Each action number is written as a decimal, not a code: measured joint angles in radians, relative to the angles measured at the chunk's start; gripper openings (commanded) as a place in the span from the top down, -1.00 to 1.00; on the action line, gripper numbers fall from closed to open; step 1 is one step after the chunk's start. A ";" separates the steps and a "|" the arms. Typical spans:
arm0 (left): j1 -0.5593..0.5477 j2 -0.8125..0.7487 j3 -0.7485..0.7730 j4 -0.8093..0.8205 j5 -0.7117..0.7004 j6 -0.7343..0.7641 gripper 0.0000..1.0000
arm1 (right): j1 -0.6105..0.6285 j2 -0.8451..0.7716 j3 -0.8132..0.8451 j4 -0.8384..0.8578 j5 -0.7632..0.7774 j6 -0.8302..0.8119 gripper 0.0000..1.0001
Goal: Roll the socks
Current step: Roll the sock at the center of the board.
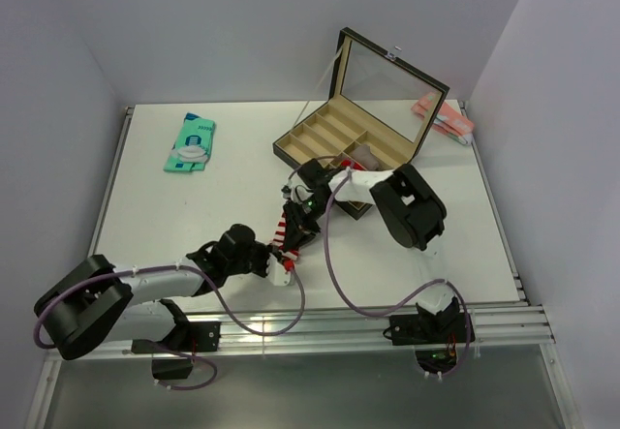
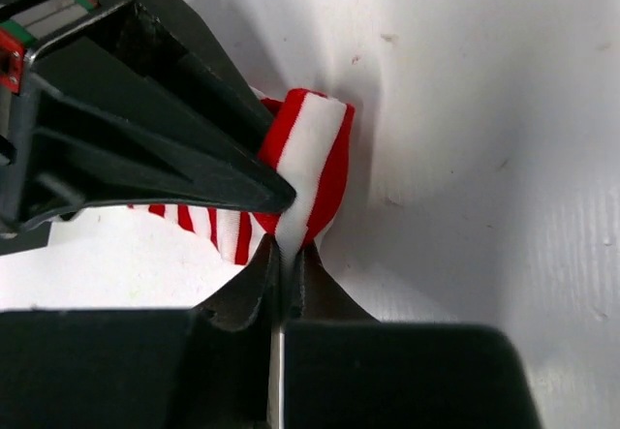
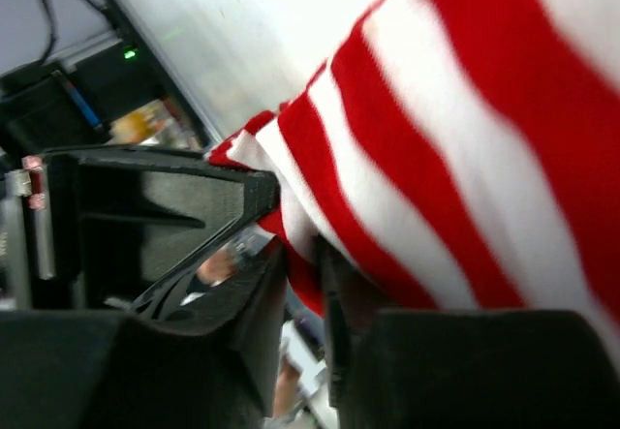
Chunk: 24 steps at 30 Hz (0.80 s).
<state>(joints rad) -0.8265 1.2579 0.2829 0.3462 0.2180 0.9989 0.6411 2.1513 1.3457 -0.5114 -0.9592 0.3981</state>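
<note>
- While both arms reached toward the tabletop's middle, the left gripper (image 2: 288,262) was clenched on a fold of the striped sock (image 2: 312,163), nearer the near edge.
- Sock lay bunched between the two grippers.
- Right gripper (image 3: 302,269), just beyond, pinched the sock's striped fabric.
- Open compartment box (image 1: 320,138) stood toward the far edge.
- Teal packet (image 1: 191,144) lay near the far-left corner.

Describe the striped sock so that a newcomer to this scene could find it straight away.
On the white table, look just on the near side of the open compartment box. There the striped sock is pinched between the left tool and right tool; it alone has red and white bands.
</note>
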 measured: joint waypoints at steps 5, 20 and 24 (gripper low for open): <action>0.000 -0.030 0.108 -0.219 0.041 -0.025 0.99 | 0.008 -0.175 -0.102 0.050 0.188 0.021 0.21; 0.006 0.050 0.357 -0.765 0.123 -0.073 0.99 | 0.001 -0.826 -0.482 0.194 0.817 0.242 0.21; 0.018 0.151 0.484 -0.929 0.183 -0.072 0.99 | 0.042 -1.013 -0.599 0.229 0.952 0.268 0.21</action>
<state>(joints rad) -0.8089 1.4090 0.7666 -0.5823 0.4015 0.9268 0.6834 1.1381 0.7467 -0.2821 -0.0071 0.6659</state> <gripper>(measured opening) 0.044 0.400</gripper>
